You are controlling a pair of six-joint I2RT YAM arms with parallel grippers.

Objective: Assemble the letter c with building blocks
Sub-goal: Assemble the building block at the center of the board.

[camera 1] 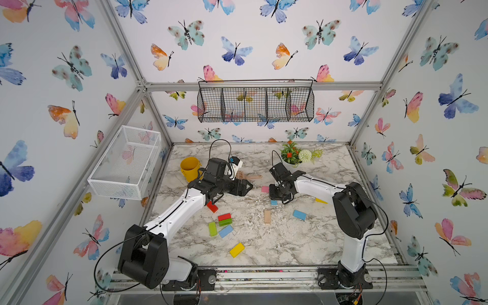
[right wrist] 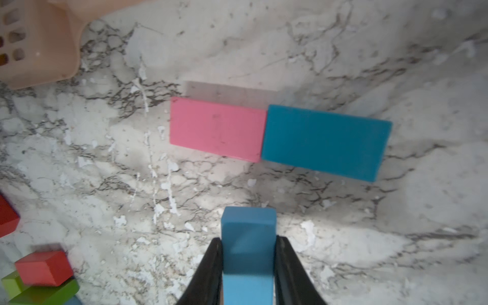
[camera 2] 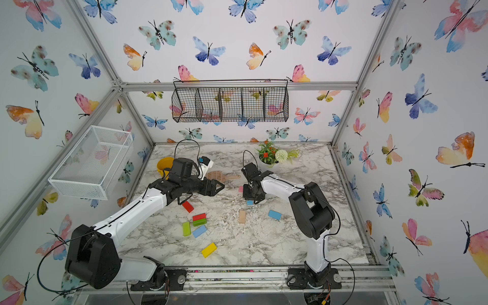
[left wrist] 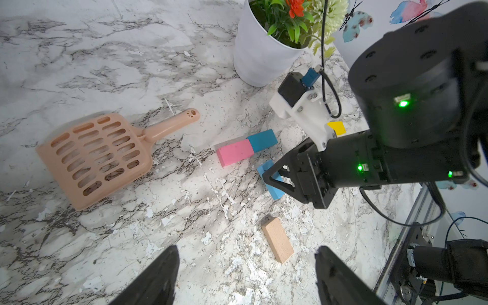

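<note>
A pink block point(right wrist: 216, 128) and a teal block point(right wrist: 326, 141) lie end to end in a row on the marble table point(camera 1: 264, 245). My right gripper point(right wrist: 248, 243) is shut on a light blue block point(right wrist: 248, 253), held low just in front of that row with its end pointing at the seam. In the left wrist view the right gripper point(left wrist: 274, 177) straddles this block point(left wrist: 265, 167). My left gripper point(left wrist: 247, 249) hovers open and holds nothing, with a tan block point(left wrist: 277, 239) lying ahead of it. Loose blocks lie nearer the front: red point(camera 1: 212, 206), red on green point(camera 1: 224, 217), green point(camera 1: 212, 228), light blue point(camera 1: 225, 231), yellow point(camera 1: 237, 249).
A tan slotted scoop point(left wrist: 95, 155) lies behind the left gripper. A yellow bucket point(camera 1: 189, 166) stands at the back left and a white flower pot point(left wrist: 260, 58) at the back. Another light blue block point(camera 1: 299, 214) and a yellow one point(camera 1: 320, 201) lie by the right arm.
</note>
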